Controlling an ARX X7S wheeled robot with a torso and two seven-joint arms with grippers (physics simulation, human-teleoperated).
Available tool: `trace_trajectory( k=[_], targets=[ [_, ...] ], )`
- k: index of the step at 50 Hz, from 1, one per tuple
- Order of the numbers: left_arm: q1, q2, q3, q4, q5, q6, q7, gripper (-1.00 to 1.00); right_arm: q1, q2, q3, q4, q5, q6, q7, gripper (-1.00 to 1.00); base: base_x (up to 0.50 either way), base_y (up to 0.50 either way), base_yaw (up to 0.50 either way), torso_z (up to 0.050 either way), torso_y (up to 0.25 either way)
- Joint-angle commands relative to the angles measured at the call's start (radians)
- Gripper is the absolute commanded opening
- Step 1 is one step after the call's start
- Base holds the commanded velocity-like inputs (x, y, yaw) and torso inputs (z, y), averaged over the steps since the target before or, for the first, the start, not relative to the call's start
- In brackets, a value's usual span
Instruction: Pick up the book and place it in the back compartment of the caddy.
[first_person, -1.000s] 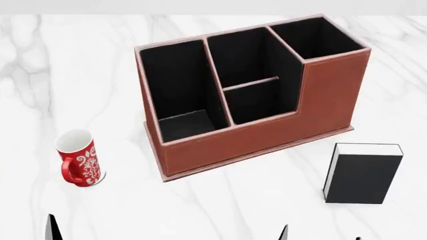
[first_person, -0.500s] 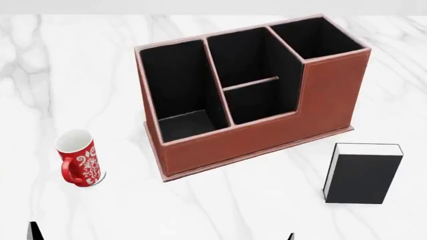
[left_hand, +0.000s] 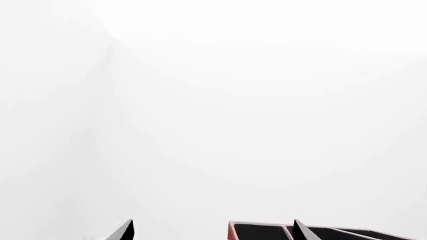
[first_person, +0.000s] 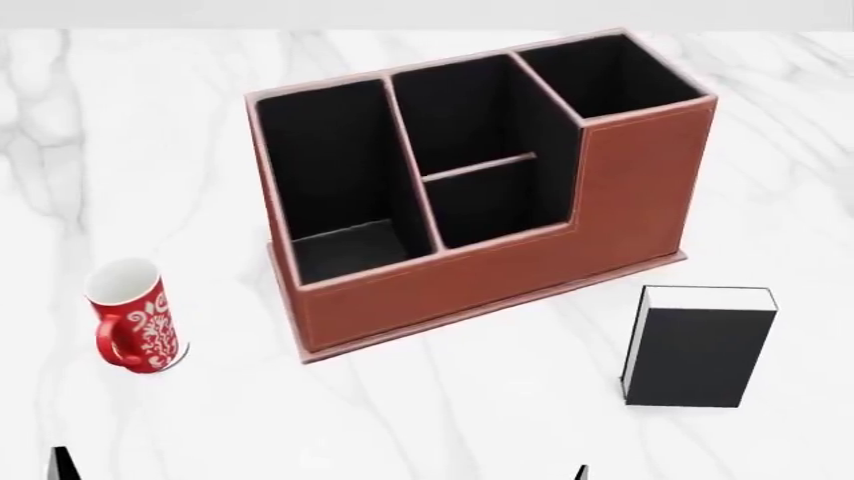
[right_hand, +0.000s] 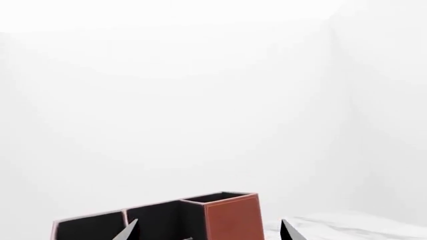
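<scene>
Head view shows the approach not yet begun — the book (first_person: 698, 346) stands untouched on the desk (first_person: 441, 420) just beside the caddy (first_person: 481, 190), both sets of jaws apparently spread and empty in the wrist views, so the right gripper (right_hand: 209, 230) should reach for it.

This looks like a desk or office setting rendered in a simulator: a white marble-veined table top (first_person: 441, 420) carries a red-brown leather-look caddy (first_person: 534, 270) of the desk-organiser kind, a black book (first_person: 698, 355) at near right and a red-and-white patterned mug (first_person: 134, 318) at near left. Behind it, the wrist views show only bare, featureless white walls (right_hand: 200, 100) meeting at a corner.
</scene>
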Motion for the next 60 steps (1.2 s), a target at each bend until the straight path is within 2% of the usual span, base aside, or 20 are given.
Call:
trace_trajectory(
  k=[1,60],
  targets=[
    [-0.005,-0.007,0.008,-0.006,0.004,-0.002,-0.012,1.0,0.003,0.01,-0.011,0.002,0.003,0.001,0.011,1.0,0.0,-0.08,0.0,0.0,0.0],
    [-0.016,-0.038,0.038,-0.023,0.009,0.011,-0.061,1.0,0.014,0.047,-0.046,0.007,0.034,0.007,0.057,1.0,0.0,-0.12,0.0,0.0,0.0]
  ],
)
